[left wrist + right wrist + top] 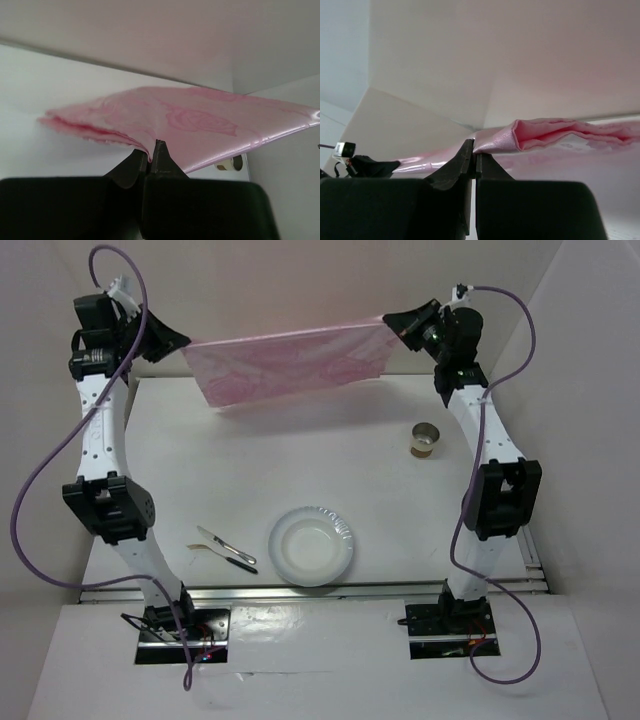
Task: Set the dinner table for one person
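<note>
White table (400,510) w/ walls on 3 sides and a rail along the near edge. Pink cloth (290,365) hangs stretched in the air over the far side, btwn the two arms. L gripper (154,147) is clamped on its left end, R gripper (474,152) on its right end, both jaws pinched tight on fabric. Plate (311,545) lies near centre by the rail, cutlery (228,548) just left of it, not touching. Cup (426,440) stands on the right, well apart from the plate
</note>
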Available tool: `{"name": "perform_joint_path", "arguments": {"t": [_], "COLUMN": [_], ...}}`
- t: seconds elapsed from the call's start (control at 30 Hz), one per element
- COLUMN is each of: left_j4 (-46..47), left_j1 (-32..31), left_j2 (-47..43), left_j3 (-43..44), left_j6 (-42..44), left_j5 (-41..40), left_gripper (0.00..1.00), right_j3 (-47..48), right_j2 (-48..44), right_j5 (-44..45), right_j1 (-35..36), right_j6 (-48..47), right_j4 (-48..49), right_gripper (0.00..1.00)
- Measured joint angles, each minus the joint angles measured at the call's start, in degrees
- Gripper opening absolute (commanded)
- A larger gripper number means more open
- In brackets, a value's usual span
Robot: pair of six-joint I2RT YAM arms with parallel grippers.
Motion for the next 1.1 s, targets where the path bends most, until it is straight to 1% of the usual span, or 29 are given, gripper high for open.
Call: {"name": "perform_joint_path", "arguments": {"t": [0.03,0.1,0.17,0.27,0.37,0.5,0.53,0.57,0.6,0.63,0.67,0.7,0.73,0.77,0.83,0.87,0.9,0.93,0.97,1.0,1.03,1.07,1.1], "left_j4": [2.4,3.8,6.0,8.1,10.6,12.4,12.5,12.3,11.8,10.7,9.2,8.1,7.1,5.6,2.8,2.1,1.5,1.3,1.2,1.4,1.8,2.4,2.7], "left_j1": [0.0,0.1,0.3,0.4,0.6,0.9,1.0,1.1,1.2,1.4,1.5,1.8,2.1,2.2,2.5,2.6,2.6,2.6,2.6,2.6,2.6,2.4,2.2], "left_j2": [-2.1,-6.8,-10.3,-15.4,-20.4,-25.4,-26.2,-26.9,-27.5,-27.9,-28.1,-28.4,-28.7,-28.9,-29.1,-29.4,-29.6,-30.3,-31.1,-31.9,-32.6,-33.0,-33.2], "left_j3": [-4.3,-14.3,-22.6,-36.1,-50.1,-65.4,-68.1,-70.7,-72.5,-73.6,-73.9,-73.9,-73.6,-72.8,-69.9,-68.5,-67.4,-65.7,-64.5,-63.4,-62.8,-62.1,-61.3], "left_j6": [0.1,0.3,0.5,0.7,0.4,0.2,0.2,0.3,0.5,0.5,0.5,0.9,1.0,0.9,1.0,1.1,1.3,1.5,1.9,1.7,1.9,2.1,2.0], "left_j5": [0.0,-0.5,-1.0,-1.8,-2.2,-2.6,-2.9,-3.4,-4.2,-5.4,-7.1,-8.6,-10.1,-11.4,-14.0,-15.0,-15.8,-16.3,-16.5,-16.5,-16.4,-16.2,-16.0], "left_gripper": [0.00,0.00,0.00,0.00,0.00,0.00,0.00,0.27,0.48,0.72,0.93,1.00,1.00,1.00,1.00,0.98,0.93,0.86,0.62,0.53,0.40,0.25,0.13], "right_j3": [-2.9,-10.5,-18.2,-30.4,-38.9,-52.3,-54.9,-57.0,-58.7,-59.8,-60.7,-61.5,-62.4,-63.2,-64.4,-64.6,-64.7,-64.7,-64.7,-64.5,-64.0,-63.3,-62.2], "right_j2": [-1.3,-5.0,-8.2,-12.9,-15.5,-20.2,-21.4,-22.4,-23.4,-24.5,-25.5,-26.6,-28.2,-29.9,-33.9,-35.8,-37.8,-40.1,-41.8,-43.4,-44.5,-44.6,-44.2], "right_j5": [-0.5,-1.4,-2.4,-3.7,-4.9,-6.7,-6.7,-6.5,-6.2,-5.6,-4.7,-4.1,-3.2,-2.0,0.5,2.1,3.7,5.4,7.2,8.5,10.0,10.7,11.4], "right_j1": [-0.2,-0.3,-0.6,-0.9,-1.4,-2.3,-2.3,-2.1,-1.7,-1.3,-0.8,-0.6,-0.4,-0.4,-0.3,-0.2,0.0,0.1,0.5,1.2,2.1,3.0,4.0], "right_j6": [0.0,-0.1,-0.4,-1.4,-1.6,-0.4,-0.5,-0.7,-1.0,-1.6,-2.1,-3.0,-3.8,-4.7,-6.1,-6.6,-7.3,-8.0,-8.5,-9.4,-10.3,-11.3,-12.3], "right_j4": [1.5,3.1,4.6,4.9,4.9,4.8,4.3,3.6,2.8,1.4,-0.1,-1.0,-2.2,-3.7,-6.5,-7.9,-8.9,-9.6,-9.9,-10.3,-10.6,-10.8,-10.8], "right_gripper": [0.00,0.00,0.00,0.00,0.00,0.00,0.02,0.08,0.18,0.50,0.64,0.72,0.80,0.82,0.82,0.82,0.80,0.78,0.74,0.64,0.54,0.47,0.43]}}
